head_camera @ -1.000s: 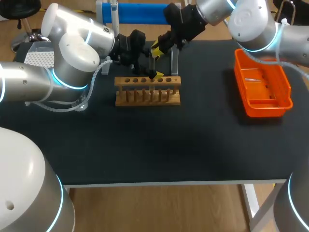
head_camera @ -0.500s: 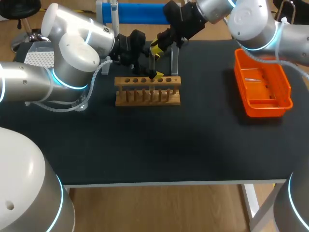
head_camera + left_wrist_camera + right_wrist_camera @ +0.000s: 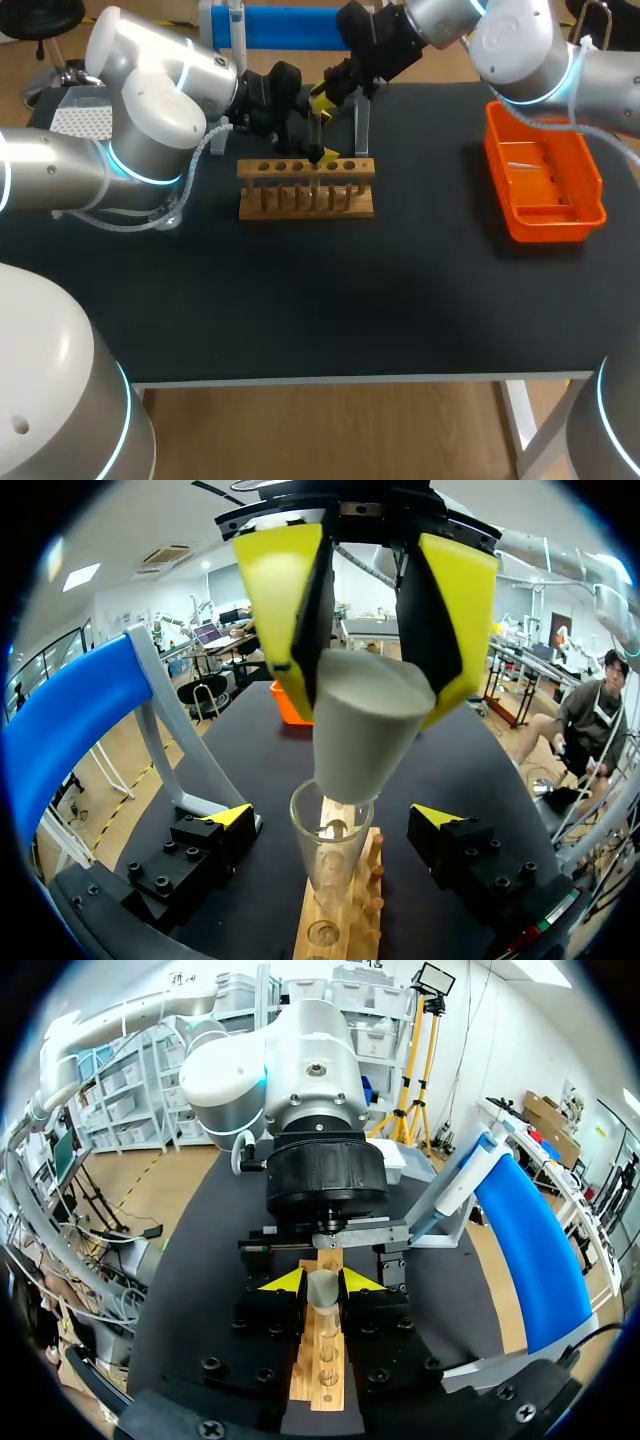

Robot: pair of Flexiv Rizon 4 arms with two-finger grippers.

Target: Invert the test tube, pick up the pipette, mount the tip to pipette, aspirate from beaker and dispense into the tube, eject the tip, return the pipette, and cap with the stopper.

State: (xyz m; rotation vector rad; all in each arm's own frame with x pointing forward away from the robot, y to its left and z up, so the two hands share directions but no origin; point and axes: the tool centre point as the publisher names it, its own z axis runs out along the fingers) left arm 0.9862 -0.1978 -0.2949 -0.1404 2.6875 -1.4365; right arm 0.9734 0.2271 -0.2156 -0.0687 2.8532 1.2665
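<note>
Grips the grey stopper [image 3: 365, 720] in the right pincer [image 3: 322, 1282], taper down, just above the test tube [image 3: 330, 865] in the wooden rack [image 3: 305, 188], upper middle of the frame. Holds the left pincer [image 3: 335, 818] wide, flanking the tube without touching. Likely light, grippy rubber over breakable glass. Best held by the broad top, pressed gently.

On the worktop [image 3: 350, 300], the rack [image 3: 306, 203] stands toward twelve o'clock, tray [image 3: 550, 228] at its three o'clock, stopper [image 3: 365, 730] above its tube [image 3: 330, 855].
</note>
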